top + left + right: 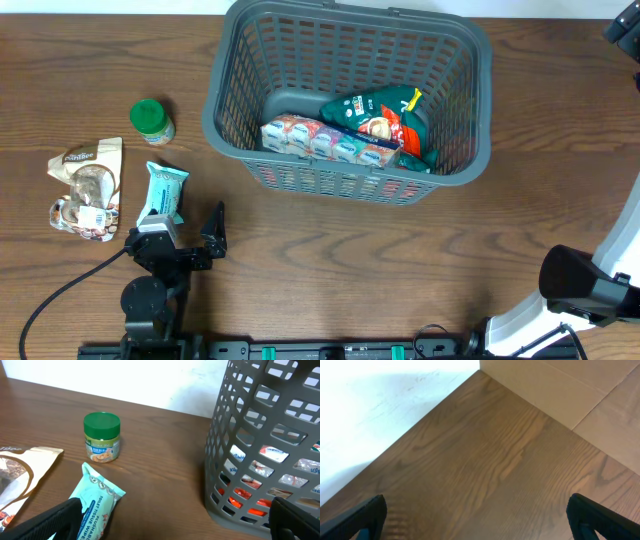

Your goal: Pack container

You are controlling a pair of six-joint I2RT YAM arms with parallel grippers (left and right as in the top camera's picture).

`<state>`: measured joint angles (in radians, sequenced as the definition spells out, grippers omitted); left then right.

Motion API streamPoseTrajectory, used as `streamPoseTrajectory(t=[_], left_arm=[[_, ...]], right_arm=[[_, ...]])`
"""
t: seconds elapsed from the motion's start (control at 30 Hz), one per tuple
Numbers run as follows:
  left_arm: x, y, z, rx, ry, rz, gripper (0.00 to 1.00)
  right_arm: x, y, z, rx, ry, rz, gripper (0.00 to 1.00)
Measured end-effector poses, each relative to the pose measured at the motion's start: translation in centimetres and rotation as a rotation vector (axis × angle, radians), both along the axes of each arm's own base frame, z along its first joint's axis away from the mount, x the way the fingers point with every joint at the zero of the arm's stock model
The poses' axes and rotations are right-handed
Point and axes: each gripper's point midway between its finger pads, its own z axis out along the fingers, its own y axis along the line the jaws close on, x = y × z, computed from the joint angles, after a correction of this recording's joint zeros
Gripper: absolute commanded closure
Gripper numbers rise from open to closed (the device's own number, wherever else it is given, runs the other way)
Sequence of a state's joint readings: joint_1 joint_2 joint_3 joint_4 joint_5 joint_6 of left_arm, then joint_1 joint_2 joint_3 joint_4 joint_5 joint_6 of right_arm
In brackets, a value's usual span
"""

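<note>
Left tool sits low near the container, jaws apart (right tool likewise spread).

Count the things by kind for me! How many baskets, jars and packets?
Basket: 1
Jar: 1
Packets: 4 (teal packet, beige pouch, green bag, pack of little boxes)
Total: 6

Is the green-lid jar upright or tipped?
Upright: the jar stands on its base, its green lid on top.
</note>
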<state>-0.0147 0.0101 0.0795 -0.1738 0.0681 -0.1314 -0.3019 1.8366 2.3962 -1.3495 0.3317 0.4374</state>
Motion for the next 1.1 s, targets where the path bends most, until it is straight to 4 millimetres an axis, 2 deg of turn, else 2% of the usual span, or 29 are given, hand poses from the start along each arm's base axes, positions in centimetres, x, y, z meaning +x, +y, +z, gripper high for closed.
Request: streamPoseTrajectory(t=[0.17,0.3,0.37,0.47,0.57,0.67,0.73,0.83,0.97,1.1], left_arm=[[0.0,0.0,0.1,-0.003,-0.003,0.0,0.01],[-0.7,0.3,-0.3,-0.01,0.105,0.021,0.01],[-1.0,1.0,1.4,-0.004,0.151,0.059,0.01],[-0.6,1.8,6.4,0.03,0.194,0.103,0.01],[0.8,2.3,11.0,0.071,0.273,0.121,0.01],[2.4,2.6,12.8,0.1,0.407,0.126,0.01],[3.8,2.7,12.7,0.122,0.502,0.122,0.01],[5.1,2.8,10.2,0.152,0.653,0.114,0.01],[4.9,3.0,5.7,0.195,0.858,0.094,0.01],[5.1,3.6,4.0,0.246,0.933,0.067,0.01]], right_arm=[[0.0,0.0,0.0,0.0,0.0,0.0,0.01],[0.0,0.0,0.0,0.001,0.0,0.001,0.01],[0.0,0.0,0.0,0.001,0.0,0.001,0.01],[0.0,0.0,0.0,0.002,-0.001,0.002,0.01],[0.0,0.1,0.0,0.003,-0.001,0.003,0.01],[0.0,0.0,0.0,0.003,-0.001,0.002,0.01],[0.0,0.0,0.0,0.002,0.0,0.002,0.01],[0.0,0.0,0.0,0.002,-0.001,0.002,0.01],[0.0,0.1,0.0,0.002,0.0,0.002,0.01],[0.0,0.1,0.0,0.002,0.0,0.002,0.01]])
